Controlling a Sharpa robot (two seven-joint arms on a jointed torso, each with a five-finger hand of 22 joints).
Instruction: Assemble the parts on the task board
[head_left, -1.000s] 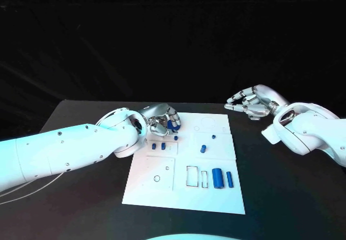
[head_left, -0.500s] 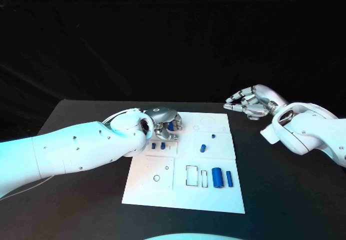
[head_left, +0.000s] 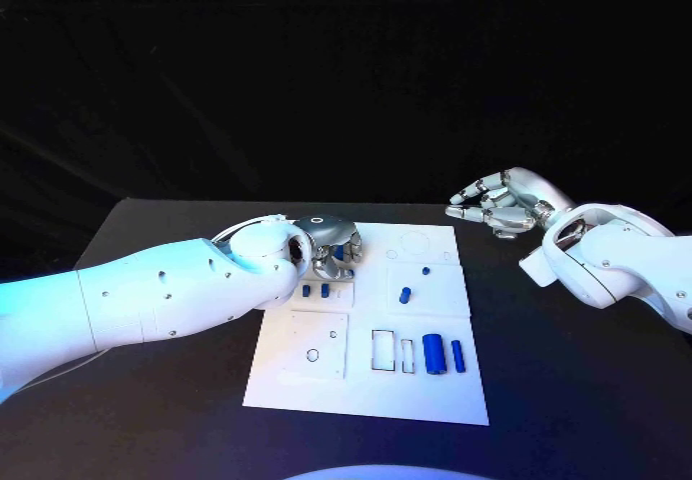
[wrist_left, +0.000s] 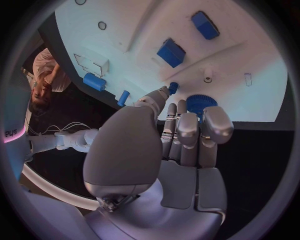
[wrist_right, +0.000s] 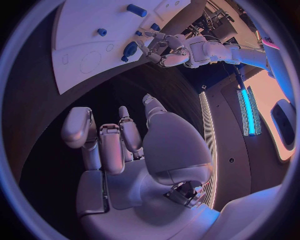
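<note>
White and flat, the task board (head_left: 418, 395) lies in the middle of the black table (head_left: 577, 400). Blue parts are scattered over it: a thick cylinder (head_left: 434, 354) and a thinner one (head_left: 459, 356) lie side by side near the board's right edge, just beside two empty rectangular recesses (head_left: 387, 351). Farther up, a small capsule-shaped part (head_left: 405, 295) lies alone, with a tiny peg (head_left: 427, 271) beyond it. Two short blue pieces (head_left: 315, 290) sit close together just below the left hand (head_left: 330, 245).

That left hand hangs over the board's far left corner, and its bulky white arm (head_left: 173, 300) covers the table on that side and part of the board's left edge. In the left wrist view its fingers (wrist_left: 187, 127) are drawn close together, their tips at a round blue ribbed part (wrist_left: 200, 104); whether they actually grip it I cannot tell.

Off the board's far right corner, well apart from every part, the right hand (head_left: 495, 207) hovers above bare table. Its fingers (wrist_right: 106, 145) are loosely curled and parted, holding nothing.
</note>
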